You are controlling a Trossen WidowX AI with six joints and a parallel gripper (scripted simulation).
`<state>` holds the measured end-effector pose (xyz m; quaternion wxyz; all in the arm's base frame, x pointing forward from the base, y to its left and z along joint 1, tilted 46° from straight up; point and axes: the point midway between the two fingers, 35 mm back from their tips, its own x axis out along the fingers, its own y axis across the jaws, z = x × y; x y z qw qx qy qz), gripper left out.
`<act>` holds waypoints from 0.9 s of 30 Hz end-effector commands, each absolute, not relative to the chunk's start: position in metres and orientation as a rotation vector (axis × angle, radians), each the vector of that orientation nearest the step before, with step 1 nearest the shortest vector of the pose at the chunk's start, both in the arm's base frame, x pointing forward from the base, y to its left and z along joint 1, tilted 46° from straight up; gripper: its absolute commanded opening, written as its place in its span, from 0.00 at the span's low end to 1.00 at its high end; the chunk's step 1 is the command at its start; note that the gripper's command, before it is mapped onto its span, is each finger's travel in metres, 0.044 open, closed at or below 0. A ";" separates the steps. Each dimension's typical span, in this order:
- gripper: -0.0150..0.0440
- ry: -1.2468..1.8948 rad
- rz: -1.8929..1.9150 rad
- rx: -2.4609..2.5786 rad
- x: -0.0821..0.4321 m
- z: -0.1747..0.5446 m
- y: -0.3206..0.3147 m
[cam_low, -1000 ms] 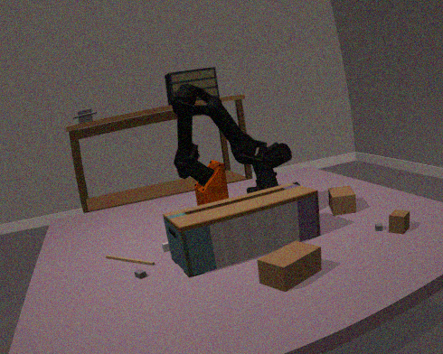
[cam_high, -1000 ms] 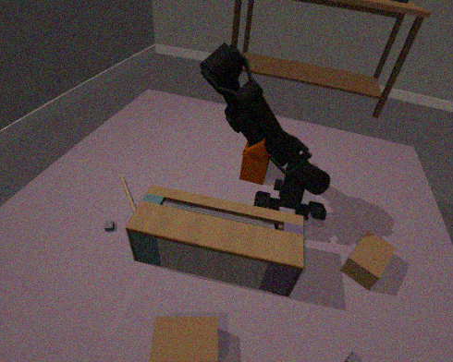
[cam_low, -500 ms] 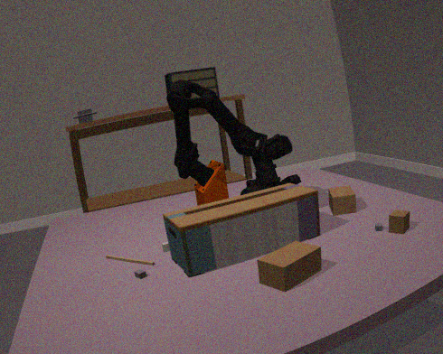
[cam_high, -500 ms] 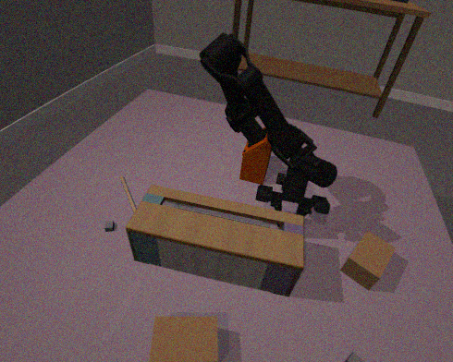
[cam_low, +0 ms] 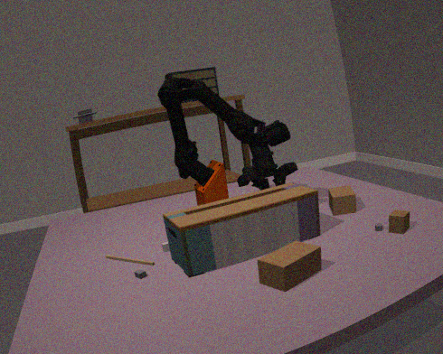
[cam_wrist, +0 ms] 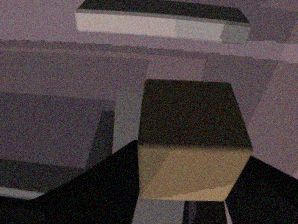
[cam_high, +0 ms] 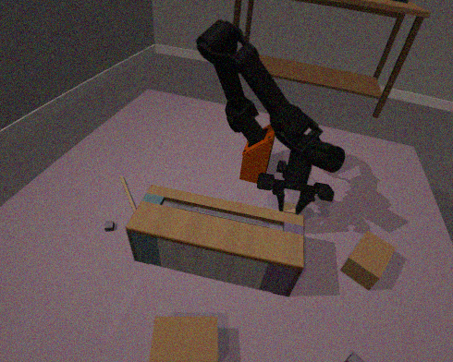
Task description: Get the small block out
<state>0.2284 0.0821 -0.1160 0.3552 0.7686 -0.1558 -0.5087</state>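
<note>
The long clear-fronted box point(cam_high: 216, 226) point(cam_low: 248, 208) stands on the table, with a slot in its wooden top, a teal left end and a purple right end. I cannot make out a block inside it. My gripper point(cam_high: 290, 211) point(cam_low: 271, 184) point(cam_wrist: 180, 152) is low behind the purple end and shut on a tan block point(cam_high: 289, 207) point(cam_wrist: 192, 172). The block sits between both fingers in the wrist view. Its lower part is hidden in the top view, and the box hides it in the exterior view. I cannot tell whether it touches the table.
A large tan block point(cam_high: 371, 256) point(cam_low: 343, 200) stands right of the box, and another point(cam_high: 184, 339) point(cam_low: 289, 266) in front. A thin stick point(cam_high: 128, 191) point(cam_low: 130, 260) and a small grey cube point(cam_high: 109, 226) point(cam_low: 140, 274) lie left. A pale bar point(cam_wrist: 127, 24) shows ahead in the wrist view.
</note>
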 end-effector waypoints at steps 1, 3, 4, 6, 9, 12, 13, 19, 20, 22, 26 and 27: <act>0.25 -0.310 -1.318 1.967 0.232 -0.102 0.100; 0.25 -0.263 -1.320 1.947 0.232 -0.096 0.107; 0.25 -0.239 -1.321 1.937 0.232 -0.092 0.110; 0.25 -0.193 -1.321 1.916 0.231 -0.085 0.116; 0.25 -0.122 -1.320 1.884 0.229 -0.075 0.125; 0.25 -0.052 -1.316 1.851 0.227 -0.064 0.133; 0.25 -0.029 -1.314 1.840 0.226 -0.060 0.136; 0.25 0.073 -1.302 1.789 0.221 -0.044 0.147; 0.25 0.073 -1.302 1.789 0.221 -0.044 0.147; 0.25 0.073 -1.302 1.789 0.221 -0.044 0.147; 0.25 0.073 -1.302 1.789 0.221 -0.044 0.147; 0.25 0.073 -1.302 1.789 0.221 -0.044 0.147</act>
